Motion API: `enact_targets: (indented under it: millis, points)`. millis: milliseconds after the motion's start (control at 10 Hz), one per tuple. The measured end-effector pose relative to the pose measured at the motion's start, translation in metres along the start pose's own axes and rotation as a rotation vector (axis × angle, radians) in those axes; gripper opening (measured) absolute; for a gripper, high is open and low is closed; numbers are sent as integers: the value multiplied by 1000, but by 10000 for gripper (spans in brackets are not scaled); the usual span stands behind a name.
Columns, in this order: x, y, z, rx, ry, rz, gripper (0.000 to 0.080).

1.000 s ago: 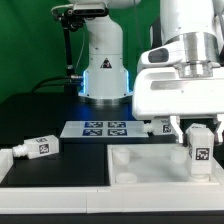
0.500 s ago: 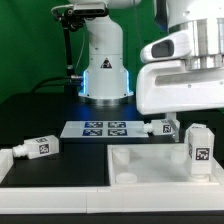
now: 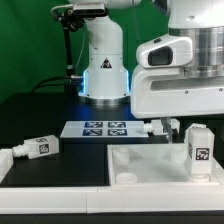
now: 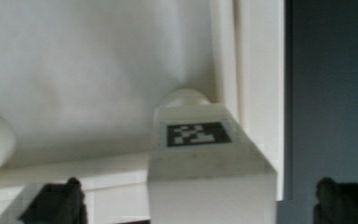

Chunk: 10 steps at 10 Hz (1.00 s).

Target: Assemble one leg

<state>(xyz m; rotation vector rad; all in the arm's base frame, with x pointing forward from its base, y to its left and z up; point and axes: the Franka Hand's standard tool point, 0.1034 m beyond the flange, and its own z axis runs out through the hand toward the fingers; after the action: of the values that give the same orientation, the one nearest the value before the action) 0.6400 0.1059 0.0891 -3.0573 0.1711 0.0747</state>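
Observation:
One leg (image 3: 198, 148), a white peg with a black-and-white tag, stands upright in the near corner of the large white tray-like frame (image 3: 150, 168), at the exterior view's right. My gripper (image 3: 188, 121) hangs just above it, open and empty. In the wrist view the leg (image 4: 202, 150) stands between my two dark fingertips (image 4: 60, 203), which are far apart and clear of it; the gripper (image 4: 202, 207) holds nothing. The frame's white floor (image 4: 87, 80) fills most of that view.
Two more legs lie on the black table: one (image 3: 30, 148) at the exterior view's left, one (image 3: 160, 127) behind the frame. The marker board (image 3: 100, 128) lies in the middle. The arm's base (image 3: 100, 60) stands behind it.
My gripper has let go of the upright leg. The leg stays standing in the frame's corner.

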Motion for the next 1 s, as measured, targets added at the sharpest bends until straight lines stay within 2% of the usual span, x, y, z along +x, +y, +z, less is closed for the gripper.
enact_targets:
  millis: [200, 300, 400, 700, 1000]
  points:
    - [0, 1, 0, 0, 0, 24, 383]
    - [0, 0, 0, 2, 0, 94, 383]
    - [0, 0, 0, 2, 0, 184, 284]
    - [0, -3, 1, 7, 20, 535, 284]
    - [3, -3, 1, 29, 29, 957, 284]
